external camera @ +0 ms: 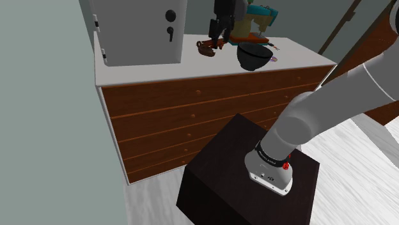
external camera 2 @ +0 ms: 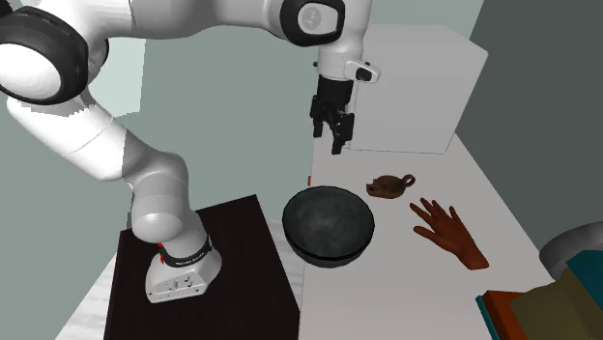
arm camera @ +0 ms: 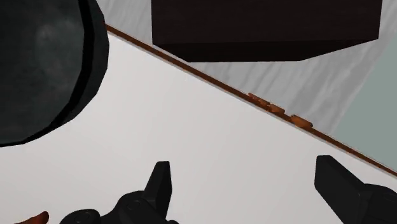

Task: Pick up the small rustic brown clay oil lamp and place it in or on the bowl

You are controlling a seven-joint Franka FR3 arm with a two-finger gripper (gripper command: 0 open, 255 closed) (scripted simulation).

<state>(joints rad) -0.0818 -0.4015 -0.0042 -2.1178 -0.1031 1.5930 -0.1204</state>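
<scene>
The small brown clay oil lamp lies on the white dresser top, just beyond the dark round bowl. In the shoulder view the lamp sits left of the bowl. My black gripper hangs open above the counter, over its near edge, up and to the second exterior view's left of the lamp. In the wrist view the fingers stand wide apart over bare white top with nothing between them, and the bowl lies off to one side. The gripper also shows in the shoulder view.
A tall white box with a lock stands on the dresser beside the lamp. A brown hand-shaped object lies near the bowl. Teal and tan items crowd the far end. The black stand sits in front of the wooden drawers.
</scene>
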